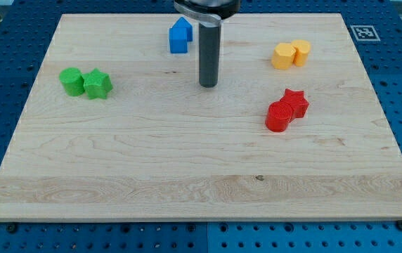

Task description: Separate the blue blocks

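The rod (208, 42) hangs down from 12 o'clock of the view, and the tip (208, 85) rests on the wooden board (187, 169) a little above its centre. The arm carries no gripper, so there are no jaws to be apart or together; the rod's end touches no block.

The blue blocks (180, 35) sit at about 11 o'clock from the tip, near the board's top edge. They stand pressed together, one behind the other, and their separate shapes are hard to tell; the farther one has a peaked top.

At 9 o'clock from the tip, well apart, a green block (71, 80) touches a green star (98, 84). At 2 o'clock lie two touching yellow blocks (291, 54). At 4 o'clock a red cylinder (280, 116) touches a red star (296, 102).
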